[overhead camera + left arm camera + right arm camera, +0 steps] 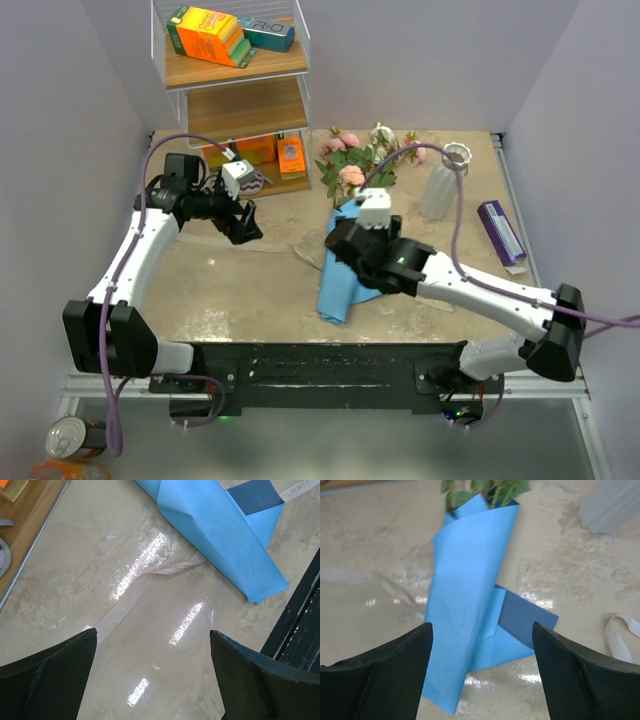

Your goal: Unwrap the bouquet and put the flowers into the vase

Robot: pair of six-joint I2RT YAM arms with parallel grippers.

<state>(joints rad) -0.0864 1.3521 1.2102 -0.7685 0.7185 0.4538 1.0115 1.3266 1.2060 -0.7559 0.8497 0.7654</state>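
The bouquet [465,590] lies flat near the middle of the table [250,290]. Its blue paper [338,287] points toward the arms and its flowers [352,160] toward the far side. The paper is smooth and matte, rolled into a loose cone around the green stems. One flap is folded open and shows a darker blue underside. The blooms are pink and cream among green leaves, spread on the table to the right of the shelf [245,110]. The vase [440,185] stands upright just to the right of the blooms. It is white, tall and ribbed, with a wavy rim, and nothing is in it. A thin, pale ribbon [125,605] lies loose on the glossy, marbled beige tabletop, one end reaching the edge of the paper.

The right gripper [480,635] hangs over the near half of the paper. Its black fingers [395,675] stand wide apart, one on each side of the wrap, and hold nothing. They do not touch the paper. The left gripper [152,640] is to the left of the bouquet, above bare table. Its fingers [50,680] are spread fully and empty, with the ribbon strip running below between them. A flat purple box [500,232] lies to the right of the vase, apart from it.
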